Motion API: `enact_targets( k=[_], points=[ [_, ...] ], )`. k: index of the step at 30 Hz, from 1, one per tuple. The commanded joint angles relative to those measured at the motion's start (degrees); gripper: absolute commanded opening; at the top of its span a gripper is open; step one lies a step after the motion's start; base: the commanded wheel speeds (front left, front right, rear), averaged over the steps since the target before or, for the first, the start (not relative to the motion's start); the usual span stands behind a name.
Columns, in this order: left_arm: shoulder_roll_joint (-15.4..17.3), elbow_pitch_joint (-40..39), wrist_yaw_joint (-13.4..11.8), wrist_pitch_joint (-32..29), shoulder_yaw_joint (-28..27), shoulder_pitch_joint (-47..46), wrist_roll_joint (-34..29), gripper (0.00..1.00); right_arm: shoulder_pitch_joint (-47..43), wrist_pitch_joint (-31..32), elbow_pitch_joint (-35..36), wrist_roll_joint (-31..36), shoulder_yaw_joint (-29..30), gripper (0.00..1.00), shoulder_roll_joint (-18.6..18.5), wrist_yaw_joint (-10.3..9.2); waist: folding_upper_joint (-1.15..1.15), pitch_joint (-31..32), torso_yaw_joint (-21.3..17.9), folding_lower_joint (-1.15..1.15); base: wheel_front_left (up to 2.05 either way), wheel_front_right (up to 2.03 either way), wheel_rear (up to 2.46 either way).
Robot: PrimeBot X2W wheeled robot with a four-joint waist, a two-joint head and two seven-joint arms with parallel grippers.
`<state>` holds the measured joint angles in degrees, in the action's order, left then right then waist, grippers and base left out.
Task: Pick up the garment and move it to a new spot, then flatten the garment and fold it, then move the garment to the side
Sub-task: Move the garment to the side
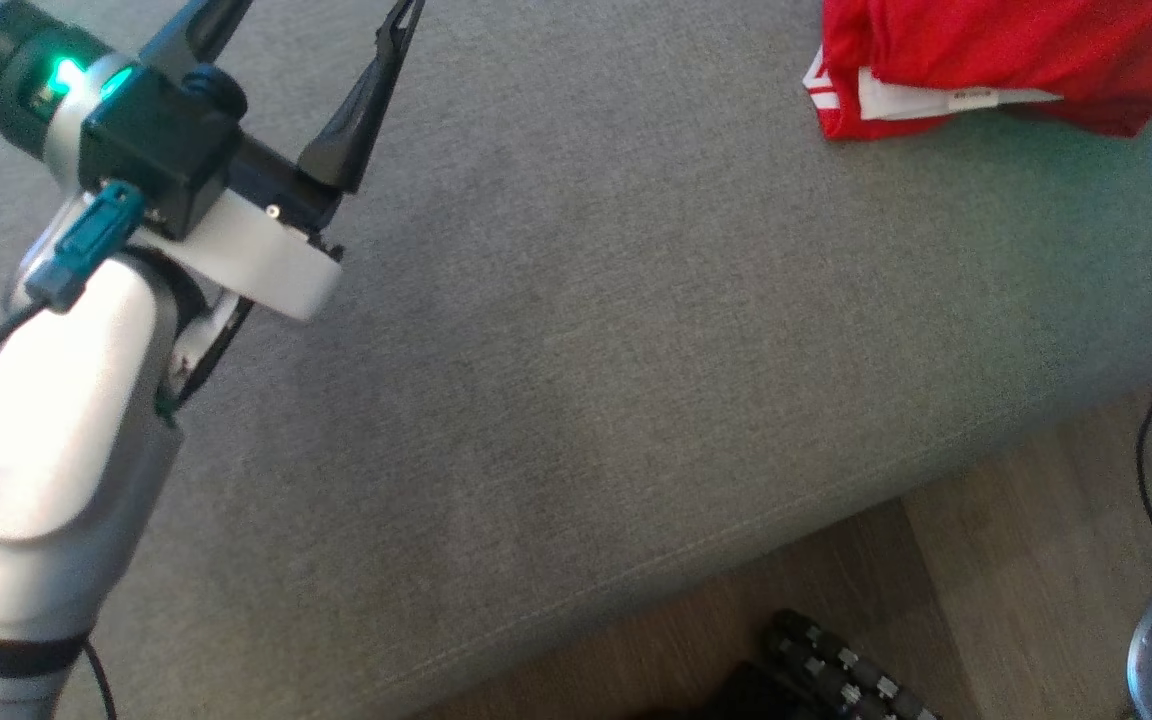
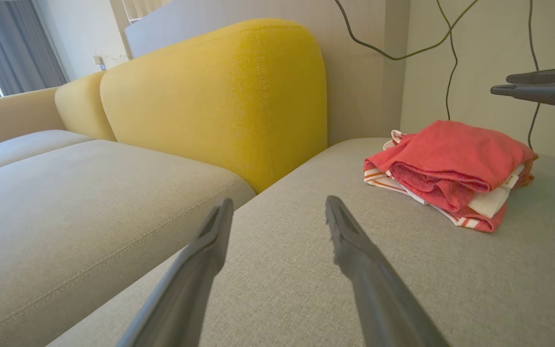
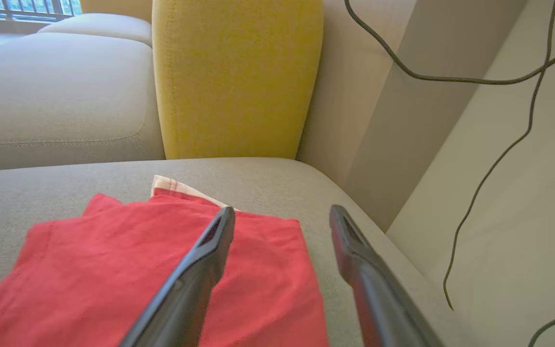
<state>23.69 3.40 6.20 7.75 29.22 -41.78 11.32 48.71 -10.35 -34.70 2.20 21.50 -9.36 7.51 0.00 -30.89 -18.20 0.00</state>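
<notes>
Garment (image 1: 996, 50) folded, long axis left-right on sofa (image 1: 586, 350) | left pincer (image 2: 278, 200) spread | right pincer (image 3: 283, 208) spread, empty

— How does the folded red cloth garment (image 2: 451, 159) look?
— Soft, matt, lightly creased. The broad grey fabric seat cushion (image 2: 282, 289) under it is a coarse, matt weave.
— Behind that cushion?
— The rounded yellow fabric backrest (image 2: 219, 96): the same rough cloth.

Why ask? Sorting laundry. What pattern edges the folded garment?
Red and white stripes on the folded red garment; clearest in left wrist view.
</notes>
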Motion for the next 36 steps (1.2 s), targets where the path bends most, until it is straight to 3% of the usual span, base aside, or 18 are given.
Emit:
enact_targets(
  k=[1, 5, 16, 23, 27, 31, 36],
  points=[
    [0.93, -1.28, -0.69, 0.96, -1.91, -0.04, 0.40, 1.00, 1.48, -0.74, 2.28, 0.06, -1.34, 1.00, -1.07, -0.02, 0.00, 1.31, 1.16, 0.00, 0.00, 0.00, 0.00],
    [0.11, -0.13, -1.90, 2.87, -2.41, 1.68, 1.28, 1.00, 0.96, -1.06, 3.38, -0.26, -4.00, 1.00, -0.87, -0.02, 0.00, 3.54, 2.88, 0.00, 0.00, 0.00, 0.00],
    [-4.79, 2.59, -6.04, 7.07, -6.76, 12.71, 7.44, 1.00, -8.46, -0.85, 11.49, -5.55, -18.32, 1.00, -1.35, -0.02, 0.00, 13.72, 12.44, 0.00, 0.00, 0.00, 0.00],
    [-9.31, 1.44, -7.34, 7.23, -12.05, 20.91, 9.40, 1.00, -16.18, -1.76, 14.57, -8.12, -22.40, 1.00, 1.63, -0.02, 0.00, 19.46, 16.77, 0.00, 0.00, 0.00, 0.00],
    [-11.99, 1.30, -6.98, 7.23, -14.95, 25.68, 8.57, 1.00, -20.74, -2.52, 15.53, -8.45, -23.27, 1.00, 4.01, -0.02, 0.00, 22.16, 18.47, 0.00, 0.00, 0.00, 0.00],
    [-15.39, 2.43, -3.19, 7.24, -17.48, 31.61, 7.57, 1.00, -27.16, -3.66, 16.53, -8.94, -22.20, 1.00, 5.93, -0.02, 0.00, 25.93, 20.23, 0.00, 0.00, 0.00, 0.00],
    [-18.36, 2.99, -1.21, 7.24, -21.51, 36.49, 6.26, 1.00, -32.83, -4.40, 18.00, -9.45, -21.78, 1.00, 6.42, -0.02, 0.00, 28.37, 21.12, 0.00, 0.00, 0.00, 0.00]
  ],
)
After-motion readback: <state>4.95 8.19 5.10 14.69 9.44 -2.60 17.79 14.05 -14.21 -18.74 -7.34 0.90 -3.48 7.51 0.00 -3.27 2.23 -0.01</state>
